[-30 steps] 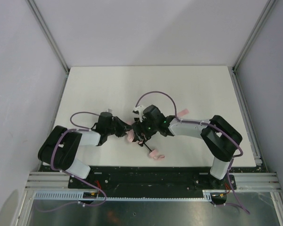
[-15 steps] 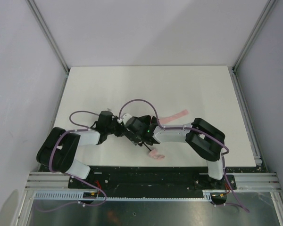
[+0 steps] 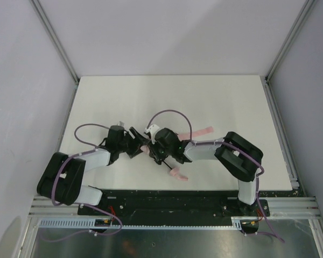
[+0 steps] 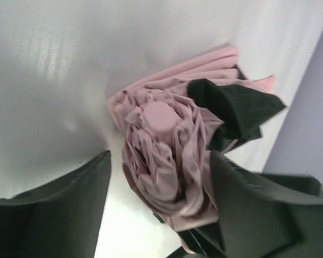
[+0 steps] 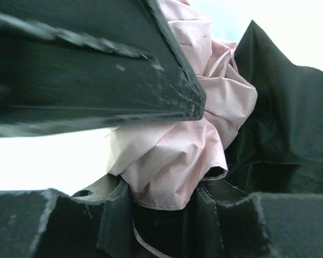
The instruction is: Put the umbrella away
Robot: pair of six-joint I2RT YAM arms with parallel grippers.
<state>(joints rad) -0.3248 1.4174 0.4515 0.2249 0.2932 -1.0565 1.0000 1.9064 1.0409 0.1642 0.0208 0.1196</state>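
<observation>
Now, left gripper: jaws spread wide, one dark finger either side of the bunched pink fabric, bare table showing on one side, so nothing gripped.
Right gripper: fingers pressed left and right of a fold of the canopy, clamped on it.
Umbrella: folded, lying on the white table near its front edge, right between both grippers.
Handle: pink, poking out toward the arm bases.
Pink strip: flat beyond the right forearm; joined or loose, can't tell.
</observation>
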